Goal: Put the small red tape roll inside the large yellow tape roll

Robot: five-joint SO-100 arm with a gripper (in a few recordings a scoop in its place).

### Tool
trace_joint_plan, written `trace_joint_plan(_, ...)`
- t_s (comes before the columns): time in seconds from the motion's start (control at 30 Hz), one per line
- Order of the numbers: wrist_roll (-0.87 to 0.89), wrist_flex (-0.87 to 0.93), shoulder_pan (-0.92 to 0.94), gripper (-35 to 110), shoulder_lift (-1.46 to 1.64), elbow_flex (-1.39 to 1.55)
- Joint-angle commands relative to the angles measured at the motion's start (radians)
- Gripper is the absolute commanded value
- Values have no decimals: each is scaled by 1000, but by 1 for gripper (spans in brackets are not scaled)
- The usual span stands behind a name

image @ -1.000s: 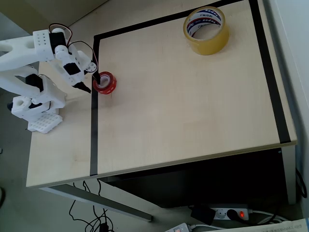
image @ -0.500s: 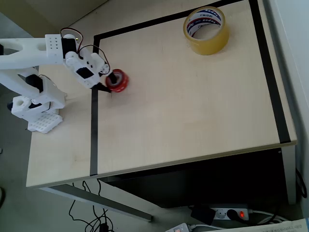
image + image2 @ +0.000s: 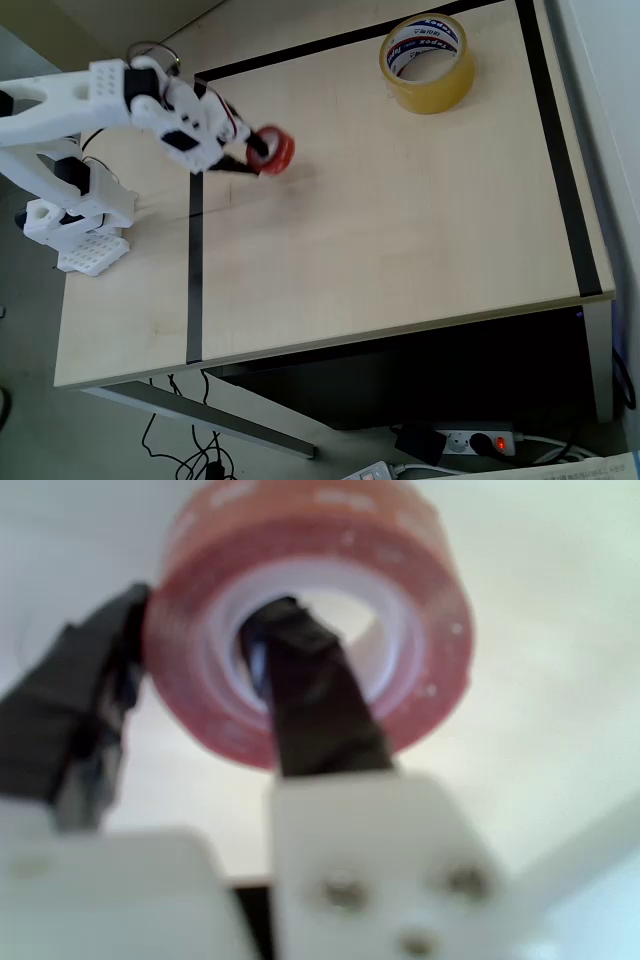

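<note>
Partly hidden, small red tape roll (image 3: 310, 620) blurred, pincer (image 3: 190, 680) clamping its wall

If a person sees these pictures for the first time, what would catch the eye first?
Probably the small red tape roll, held by the gripper at the left of the overhead view; the wrist view shows one finger through its hole and the other against its outer side. Next, the large yellow tape roll standing near the table's far right corner, well apart from the red one.
</note>
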Motion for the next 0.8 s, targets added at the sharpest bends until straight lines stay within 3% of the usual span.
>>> trace_joint_plan(0.0,18,11,-54,0,133,-187)
trace_joint_plan(0.2,124,-43,-120,0,252,-222)
trace_joint_plan(0.6,156,278,38,0,801,43)
trace_joint_plan(0.77,146,258,28,0,660,-158)
